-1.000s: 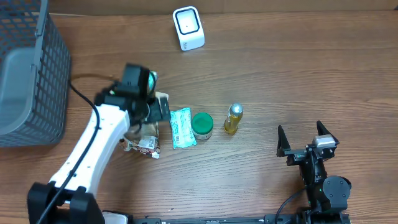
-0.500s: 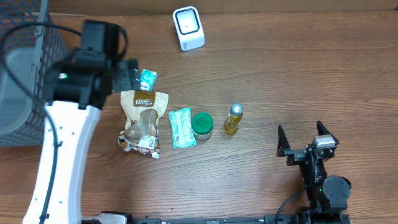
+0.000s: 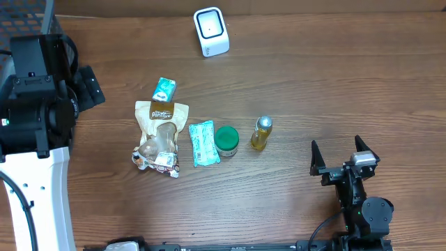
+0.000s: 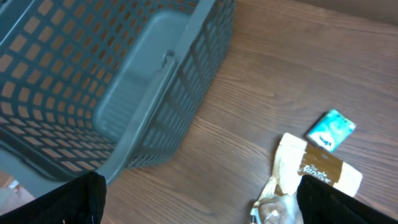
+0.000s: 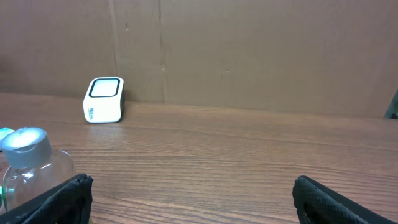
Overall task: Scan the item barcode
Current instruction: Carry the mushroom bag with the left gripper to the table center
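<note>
Scanner (image 3: 211, 31) on brown wooden table (image 3: 334, 90)

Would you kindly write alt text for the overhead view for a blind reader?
A wooden table from above with a cluster of items: teal box, brown pouch, teal packet, green-lidded jar, yellow bottle; a white scanner sits at the far edge. The left gripper, at left, and right gripper, lower right, are open and empty.

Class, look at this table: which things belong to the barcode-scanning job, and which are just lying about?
Belong to the job:
white scanner
goods that could be scanned: brown pouch, teal box, green-white packet, green tub, yellow bottle

Probably just lying about:
grey basket
cardboard wall behind the table
</note>
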